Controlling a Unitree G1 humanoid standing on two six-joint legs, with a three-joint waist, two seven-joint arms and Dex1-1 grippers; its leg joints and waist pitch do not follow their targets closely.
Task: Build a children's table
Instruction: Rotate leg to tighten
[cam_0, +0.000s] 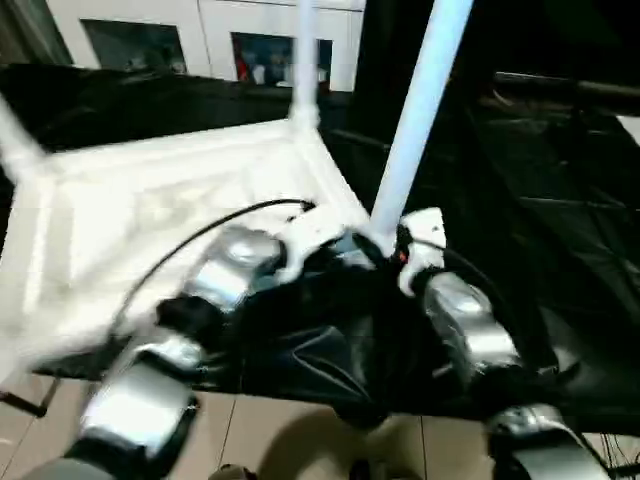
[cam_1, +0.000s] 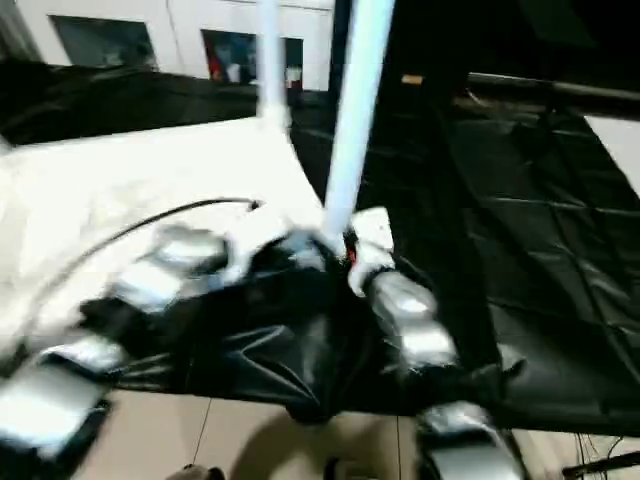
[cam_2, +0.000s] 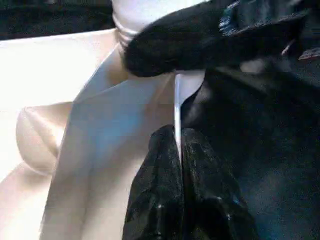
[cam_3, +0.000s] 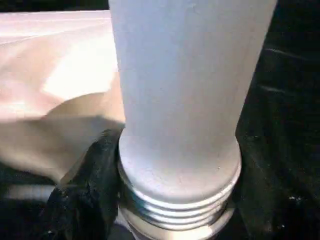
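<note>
Right tool (cam_3: 175, 200) holds the light, stiff, slick leg (cam_3: 185, 90) above its threaded end; left tool (cam_2: 181, 165), pinched shut, steadies the table top (cam_0: 150, 200) alongside.

Black sheeting (cam_0: 560, 230) covers the work surface; pale tiled floor (cam_0: 290, 430) below, white cabinets (cam_0: 200, 40) behind.

The near leg (cam_0: 415, 115) runs out past the picture's upper edge, so its far end is cut off. Its threaded foot (cam_3: 177, 202) is partly hidden between the right gripper (cam_3: 175, 210) fingers, and the table top (cam_0: 130, 230) is blurred by motion.
</note>
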